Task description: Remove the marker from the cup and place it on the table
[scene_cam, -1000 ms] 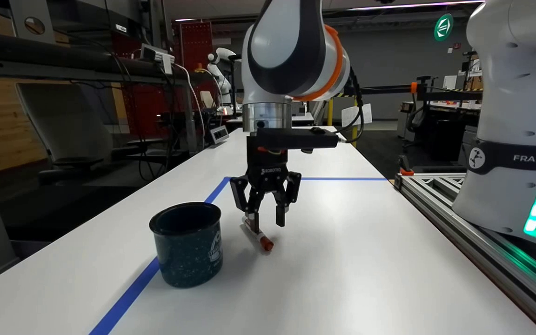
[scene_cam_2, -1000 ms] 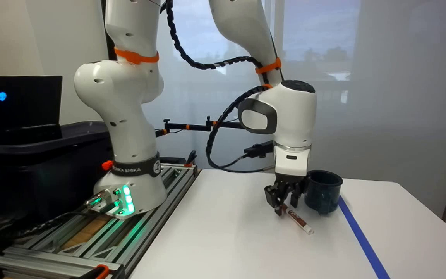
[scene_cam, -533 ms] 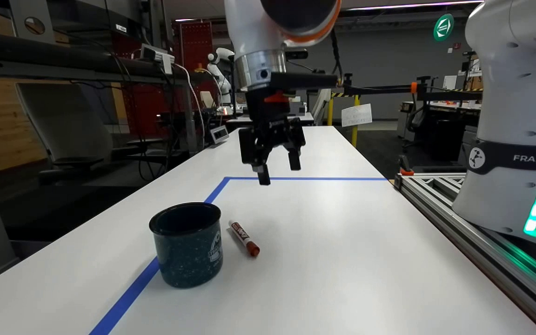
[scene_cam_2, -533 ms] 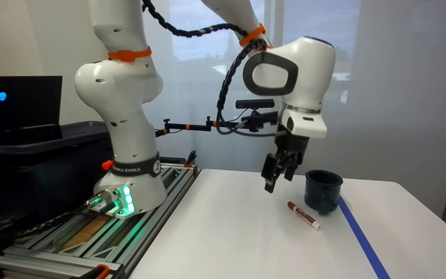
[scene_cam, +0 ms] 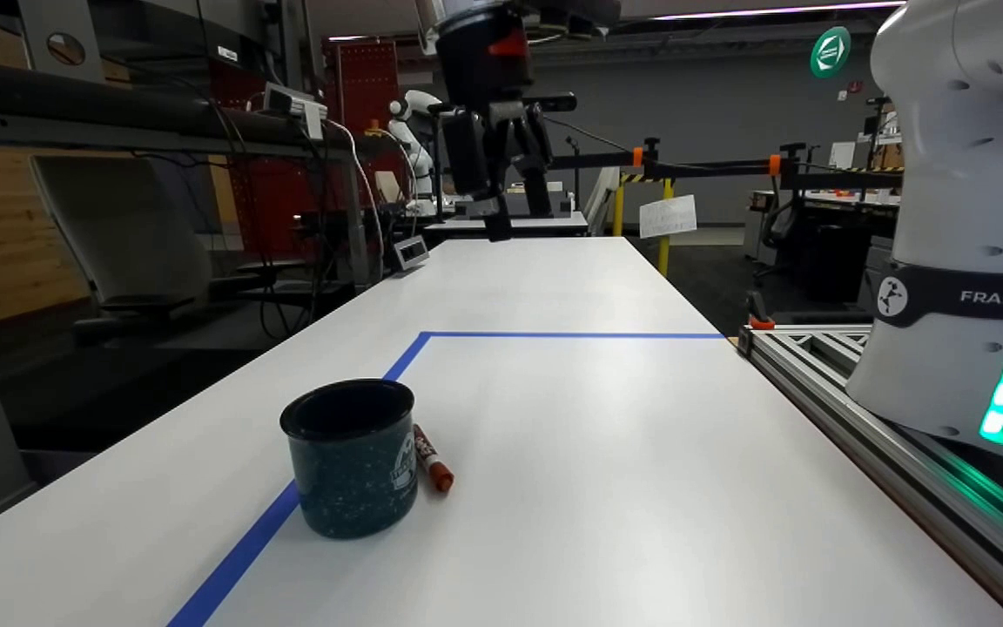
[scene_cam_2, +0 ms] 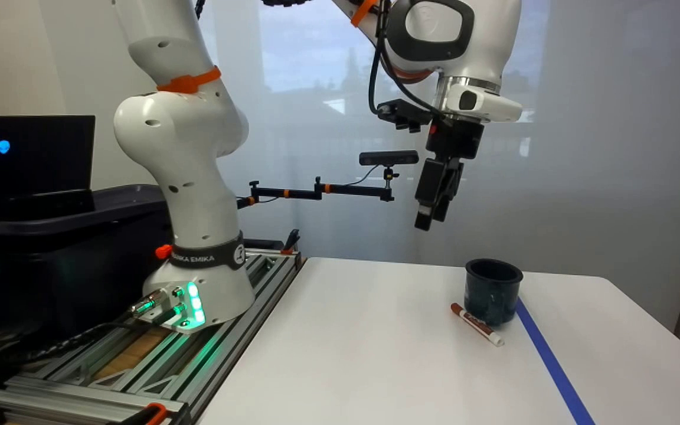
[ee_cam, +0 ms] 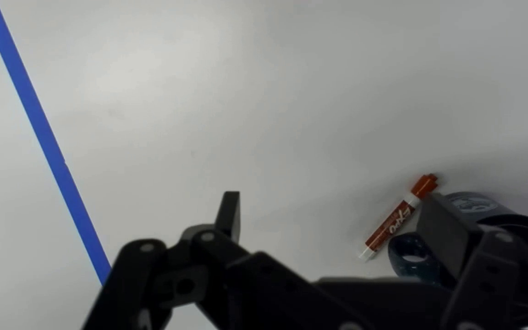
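The marker (scene_cam_2: pixel 477 324), white and brown-red with an orange-red cap, lies flat on the white table (scene_cam: pixel 606 505). Right beside it stands the dark teal cup (scene_cam: pixel 349 470), upright; the wrist view shows the marker (ee_cam: pixel 389 225) close along the cup's handle (ee_cam: pixel 404 256). Whether the two touch I cannot tell. In an exterior view the cup hides the marker's far end. High above the table, my gripper (scene_cam: pixel 519 219) hangs slightly tilted and open. Nothing is between its fingers (ee_cam: pixel 228 215); in the wrist view one finger covers part of the cup.
Blue tape (scene_cam_2: pixel 555 366) runs along the table near the cup. The aluminium rail bench (scene_cam: pixel 858 418) with the robot base borders one long side. Behind the arm, a camera on a black boom (scene_cam_2: pixel 349 190) sticks out above the far table edge.
My gripper has let go of the marker and risen well above the table, its fingers spreading wider. The marker has rolled across the table to the cup's side; the cup has stayed put.
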Controlling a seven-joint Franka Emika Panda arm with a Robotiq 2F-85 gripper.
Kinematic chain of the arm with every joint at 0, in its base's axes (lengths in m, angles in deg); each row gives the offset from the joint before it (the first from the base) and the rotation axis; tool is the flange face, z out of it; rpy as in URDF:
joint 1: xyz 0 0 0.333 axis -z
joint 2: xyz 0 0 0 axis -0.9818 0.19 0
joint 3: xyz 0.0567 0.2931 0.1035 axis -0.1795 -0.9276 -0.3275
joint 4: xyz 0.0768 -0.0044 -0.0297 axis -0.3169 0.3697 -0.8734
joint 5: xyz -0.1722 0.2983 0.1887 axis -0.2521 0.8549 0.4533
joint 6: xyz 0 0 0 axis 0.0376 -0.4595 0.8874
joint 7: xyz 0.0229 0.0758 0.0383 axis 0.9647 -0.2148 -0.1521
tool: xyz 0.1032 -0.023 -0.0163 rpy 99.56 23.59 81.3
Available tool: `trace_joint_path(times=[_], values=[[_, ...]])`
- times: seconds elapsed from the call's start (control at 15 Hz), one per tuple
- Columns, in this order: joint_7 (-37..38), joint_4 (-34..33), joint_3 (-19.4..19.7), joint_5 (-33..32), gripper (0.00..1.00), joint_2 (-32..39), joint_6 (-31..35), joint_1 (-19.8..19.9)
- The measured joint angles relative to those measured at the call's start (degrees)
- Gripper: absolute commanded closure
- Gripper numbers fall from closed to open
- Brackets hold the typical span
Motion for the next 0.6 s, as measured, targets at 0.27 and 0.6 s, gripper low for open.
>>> trace_joint_path(times=[0.27, 0.6], values=[[0.0, 0.0, 0.0, 0.0, 0.0, 1.4, 0.2, 0.5], [0.0, 0.0, 0.0, 0.0, 0.0, 1.4, 0.2, 0.5]])
